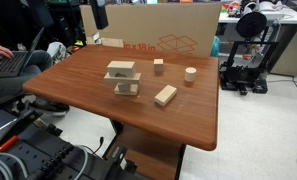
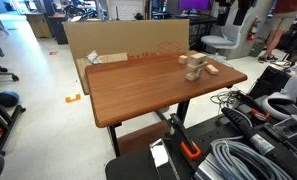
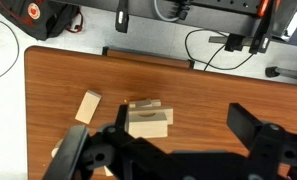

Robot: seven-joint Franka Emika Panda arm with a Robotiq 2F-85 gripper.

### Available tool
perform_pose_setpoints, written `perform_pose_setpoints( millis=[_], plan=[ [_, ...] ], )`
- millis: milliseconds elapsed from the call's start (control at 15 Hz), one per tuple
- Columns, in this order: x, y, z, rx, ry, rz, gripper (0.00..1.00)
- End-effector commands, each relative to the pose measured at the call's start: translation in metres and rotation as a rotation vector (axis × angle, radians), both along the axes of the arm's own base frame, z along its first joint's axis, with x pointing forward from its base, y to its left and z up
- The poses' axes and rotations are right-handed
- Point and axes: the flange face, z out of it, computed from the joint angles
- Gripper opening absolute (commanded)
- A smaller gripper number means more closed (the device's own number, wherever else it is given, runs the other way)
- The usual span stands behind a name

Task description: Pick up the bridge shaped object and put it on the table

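A small stack of pale wooden blocks (image 1: 124,80) stands near the middle of the reddish-brown table (image 1: 83,88) and shows in both exterior views (image 2: 194,68). In the wrist view the bridge shaped object (image 3: 148,122) lies in this stack, and I see a curved notch in it. My gripper (image 3: 180,120) is open and empty above the table (image 3: 68,80). The stack sits just inside its right finger. The left finger is far off to the left. The gripper shows at the top of the first exterior view.
A plain rectangular block (image 1: 166,95) (image 3: 88,107), a small cube (image 1: 158,66) and a short cylinder (image 1: 190,73) lie loose near the stack. A cardboard box (image 1: 158,40) stands behind the table. Cables (image 3: 213,45) lie on the floor beyond the near edge.
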Motion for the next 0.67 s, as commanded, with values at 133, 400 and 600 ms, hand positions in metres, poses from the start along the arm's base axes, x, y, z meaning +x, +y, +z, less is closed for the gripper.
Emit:
perform_pose_setpoints(
  millis=[133, 400, 600],
  plan=[
    [0.032, -0.025, -0.022, -0.023, 0.019, -0.022, 1.00],
    [0.046, -0.034, -0.039, -0.032, 0.049, -0.027, 1.00],
    [0.056, -0.030, -0.053, -0.026, 0.067, -0.013, 1.00]
  ],
)
